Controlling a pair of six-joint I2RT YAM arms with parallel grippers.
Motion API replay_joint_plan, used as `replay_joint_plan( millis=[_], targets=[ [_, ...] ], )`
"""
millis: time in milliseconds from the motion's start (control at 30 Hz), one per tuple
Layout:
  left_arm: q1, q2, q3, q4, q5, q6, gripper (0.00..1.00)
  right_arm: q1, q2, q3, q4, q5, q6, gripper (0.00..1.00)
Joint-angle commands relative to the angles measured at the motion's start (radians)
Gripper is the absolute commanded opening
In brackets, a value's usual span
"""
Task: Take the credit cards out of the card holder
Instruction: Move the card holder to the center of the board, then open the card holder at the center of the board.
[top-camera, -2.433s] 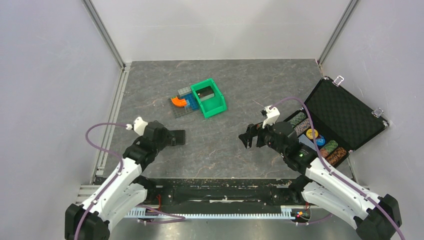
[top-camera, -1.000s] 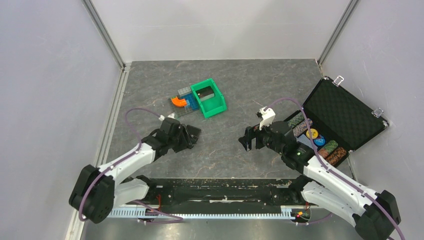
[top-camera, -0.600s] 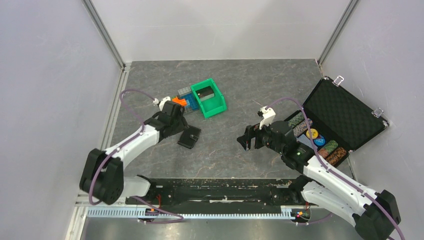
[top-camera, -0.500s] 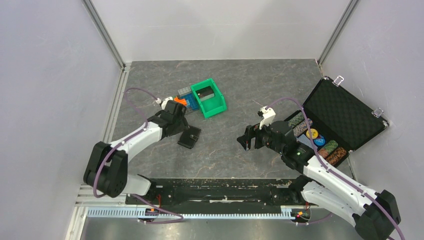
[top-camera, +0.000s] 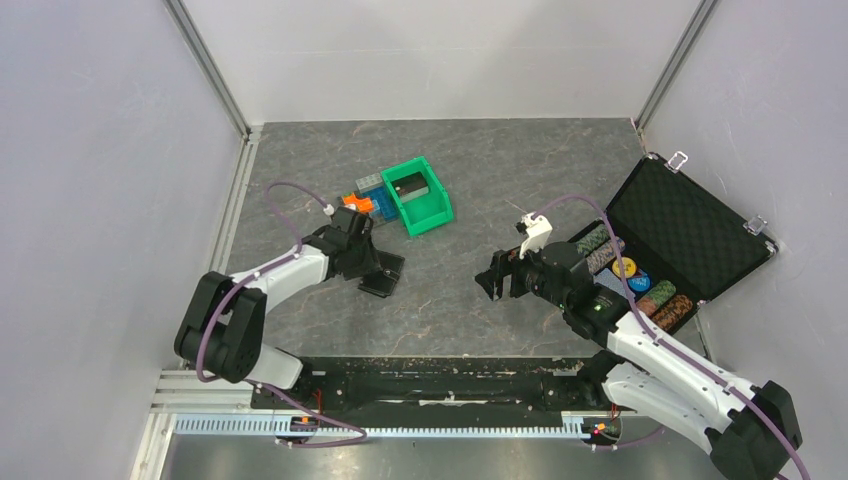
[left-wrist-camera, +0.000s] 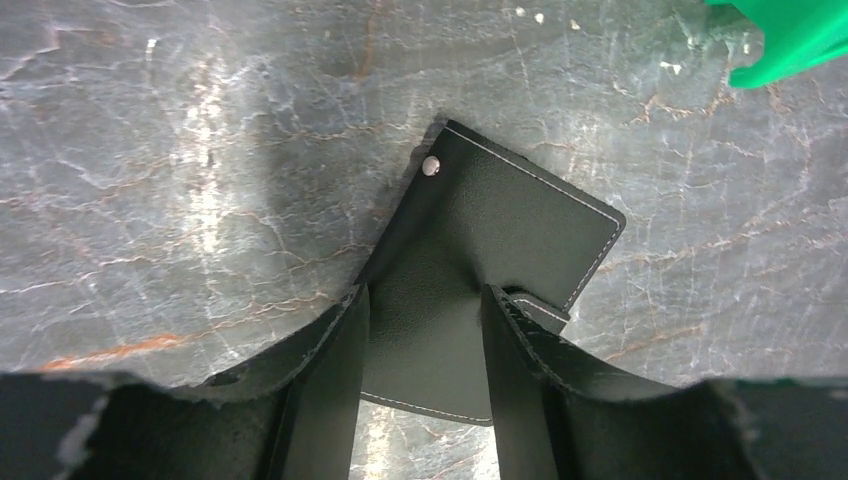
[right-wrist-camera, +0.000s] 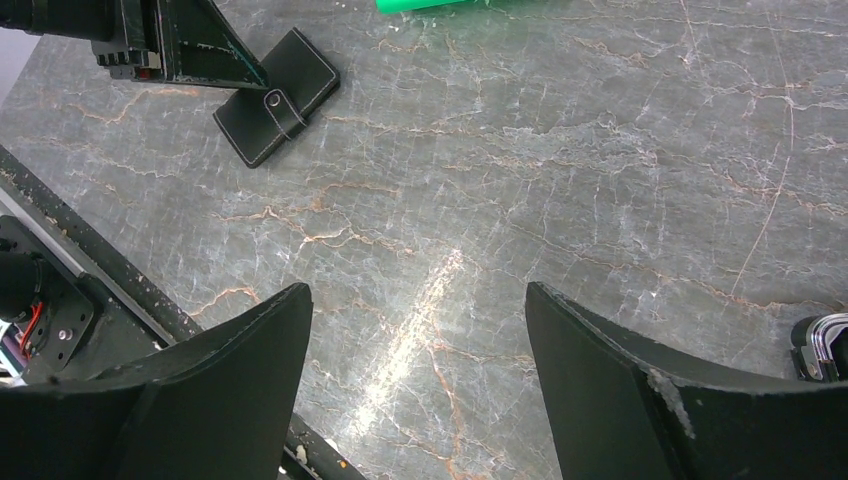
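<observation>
The card holder is a black stitched wallet lying closed and flat on the table, left of centre. No credit cards show; they are hidden or out of view. My left gripper hovers just over the holder's far-left end. In the left wrist view the holder lies under the left gripper, whose jaws stand apart with nothing gripped between them. The right wrist view shows the holder with its snap strap fastened. My right gripper is open and empty above bare table, right of centre.
A green plastic bin and small coloured blocks stand just beyond the holder. An open black foam-lined case with poker chips lies at the right. Walls close in the table.
My left gripper carried the card holder from the left toward the middle, laid it on the table and drew back. It has since come back over the holder's end. The right arm has stayed still.
</observation>
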Motion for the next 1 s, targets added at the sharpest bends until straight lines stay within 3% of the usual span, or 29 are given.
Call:
replay_joint_plan(
  millis=[0,367,567,967],
  targets=[
    [-0.001,-0.005,-0.046,0.056,0.16,0.033,0.5,0.0,-0.001,0.011,0.023,0.008,-0.007,0.8],
    [-0.108,-0.078,-0.216,0.369,0.376,-0.178,0.47,0.009,0.07,-0.004,0.098,-0.067,0.099,0.66],
    [-0.17,-0.097,-0.217,0.375,0.356,-0.218,0.48,0.079,0.177,0.041,0.106,0.0,0.122,0.6],
    [-0.164,-0.615,-0.196,-0.102,-0.281,-0.212,0.68,0.258,0.481,0.23,0.098,0.224,0.099,0.52]
  ],
)
